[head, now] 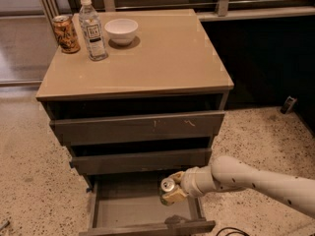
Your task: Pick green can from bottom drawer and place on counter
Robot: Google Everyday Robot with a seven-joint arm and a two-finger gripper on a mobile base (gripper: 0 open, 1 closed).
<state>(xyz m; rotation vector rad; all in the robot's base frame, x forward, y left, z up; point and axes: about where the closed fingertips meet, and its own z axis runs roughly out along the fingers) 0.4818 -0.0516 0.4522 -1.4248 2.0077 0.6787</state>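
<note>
The bottom drawer is pulled open, showing its flat grey floor. My gripper reaches in from the right over the drawer's right side and is shut on the green can, whose silver top faces up. The can's dark body is mostly hidden by the fingers. It is held above the drawer floor, just below the middle drawer's front. The tan counter is the cabinet's top, far above the gripper.
On the counter's back left stand an orange-brown patterned can, a clear water bottle and a white bowl. The middle drawer and top drawer stick out slightly above the can. Speckled floor surrounds the cabinet.
</note>
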